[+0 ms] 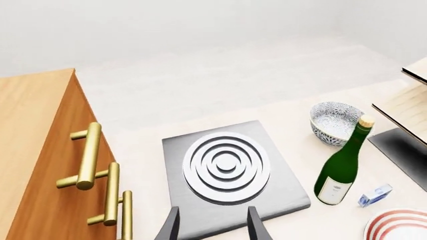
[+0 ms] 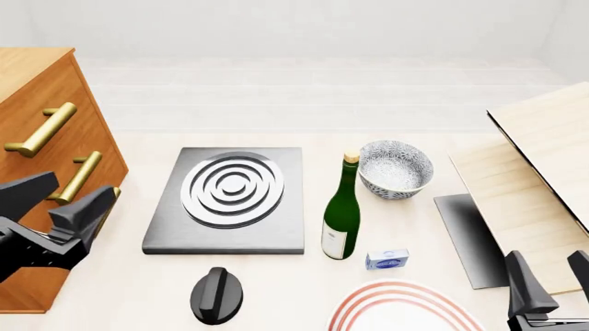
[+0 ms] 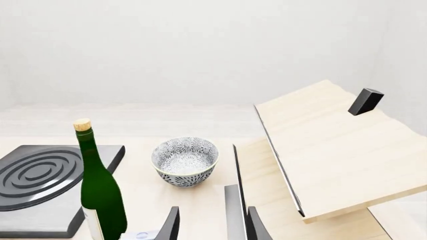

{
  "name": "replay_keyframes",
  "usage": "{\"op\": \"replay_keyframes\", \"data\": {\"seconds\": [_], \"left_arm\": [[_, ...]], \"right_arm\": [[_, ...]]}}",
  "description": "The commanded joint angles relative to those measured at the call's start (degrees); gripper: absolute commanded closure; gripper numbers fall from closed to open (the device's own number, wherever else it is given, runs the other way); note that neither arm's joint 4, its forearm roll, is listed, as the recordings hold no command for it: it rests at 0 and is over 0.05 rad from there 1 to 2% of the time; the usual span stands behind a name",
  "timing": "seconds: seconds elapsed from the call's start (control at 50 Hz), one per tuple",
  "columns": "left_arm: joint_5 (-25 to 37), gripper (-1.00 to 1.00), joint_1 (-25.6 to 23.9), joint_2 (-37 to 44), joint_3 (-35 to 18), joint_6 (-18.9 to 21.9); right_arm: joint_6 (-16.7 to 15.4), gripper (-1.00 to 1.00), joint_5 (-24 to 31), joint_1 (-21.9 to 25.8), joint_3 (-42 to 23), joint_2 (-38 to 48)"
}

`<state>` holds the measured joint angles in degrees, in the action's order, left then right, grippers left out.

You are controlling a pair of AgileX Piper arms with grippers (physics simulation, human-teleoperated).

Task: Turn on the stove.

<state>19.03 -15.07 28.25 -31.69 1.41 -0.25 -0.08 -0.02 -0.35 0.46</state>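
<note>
While both hang clear, left tool [image 2: 69,203] spread empty beside stove [image 2: 228,201], right tool [image 2: 550,276] parted, empty, knob [image 2: 217,295] untouched

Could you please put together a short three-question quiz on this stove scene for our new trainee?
1. True or false: the left gripper is shut on the knob.
2. Which stands nearest the green bottle? A) the wooden cabinet B) the patterned bowl C) the right gripper
3. Fill in: in the front view, the knob lies on the table, apart from the stove, on its ____ side.

Key:
1. False; it is open, over by the cabinet.
2. B
3. Near (the arms' side).
</note>
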Motion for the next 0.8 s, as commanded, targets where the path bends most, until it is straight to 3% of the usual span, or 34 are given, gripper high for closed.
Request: {"op": "replay_keyframes", "data": {"seconds": [0.02, 0.24, 0.52, 0.54, 0.8], "left_arm": [[4.82, -1.00, -2.21, 4.80, -5.10, -0.03], [9.02, -1.00, -5.80, 8.50, -7.25, 0.51], [12.08, -1.00, -10.99, 12.97, -9.50, -2.47], [11.61, -1.00, -12.57, 14.00, -10.05, -4.20], [5.58, -1.00, -14.93, 17.56, -4.26, -5.11]], "right_arm": [[-0.04, -1.00, -0.01, 0.00, -0.04, 0.05], [0.04, -1.00, -0.14, -0.02, -0.01, 0.16], [-0.04, -1.00, 0.03, -0.03, -0.11, 0.07], [-0.02, -1.00, -0.63, -0.04, 0.07, 0.57], [-0.02, -1.00, -0.87, -0.05, 0.09, 0.79]]}}
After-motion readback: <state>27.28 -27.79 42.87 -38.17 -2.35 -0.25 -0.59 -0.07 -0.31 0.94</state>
